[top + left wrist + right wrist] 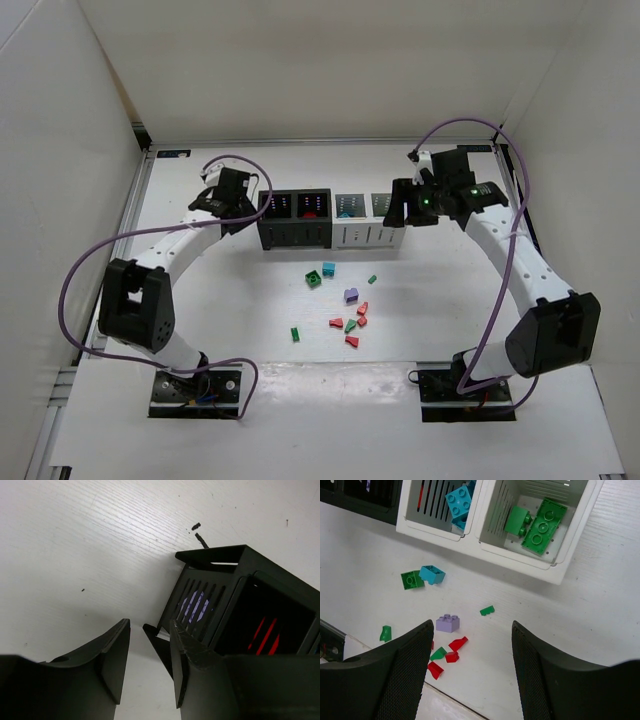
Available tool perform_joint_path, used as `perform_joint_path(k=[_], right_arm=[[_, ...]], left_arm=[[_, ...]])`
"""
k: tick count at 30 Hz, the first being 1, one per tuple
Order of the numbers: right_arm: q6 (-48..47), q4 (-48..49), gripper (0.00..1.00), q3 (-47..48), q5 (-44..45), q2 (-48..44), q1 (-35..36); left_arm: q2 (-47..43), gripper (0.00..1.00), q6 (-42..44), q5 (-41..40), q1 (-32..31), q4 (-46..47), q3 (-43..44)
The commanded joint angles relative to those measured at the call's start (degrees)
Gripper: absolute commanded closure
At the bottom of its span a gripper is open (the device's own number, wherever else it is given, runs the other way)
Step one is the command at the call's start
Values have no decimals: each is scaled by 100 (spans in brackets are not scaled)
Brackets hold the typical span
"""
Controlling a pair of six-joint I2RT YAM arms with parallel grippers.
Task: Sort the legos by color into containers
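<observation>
On the table point(230, 290), four joined bins point(332, 240) stand in a row, two black on the left and two white on the right. Loose legos point(345, 305) lie in front of them.

By the left wrist, the left claw point(148, 630) is a little open and holds nothing. The black bin point(210, 560) beside it shows purple through its slots.

By the right wrist, the right claw point(471, 635) is wide open and empty. One white bin point(407, 515) holds teal bricks point(459, 501), and the other holds green bricks point(540, 525).

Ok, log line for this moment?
left end effector: open, empty, by black bins | right end effector: open, empty, by white bins | legos: some binned, rest on table
</observation>
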Motion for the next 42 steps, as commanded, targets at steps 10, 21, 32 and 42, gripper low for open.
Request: perform_joint_path(k=[10, 21, 32, 42], right_arm=[[-11, 147, 32, -207, 164, -422, 164], [-169, 182, 26, -567, 1395, -238, 1481], [-363, 208, 18, -717, 1554, 869, 2783], [-188, 226, 14, -981, 1693, 1660, 3056]], left_arm=[[-810, 33, 20, -965, -101, -808, 49], [-2180, 0, 345, -439, -373, -1292, -487], [-3341, 0, -121, -315, -979, -1749, -1463], [-3394, 0, -200, -667, -1182, -2092, -1366]])
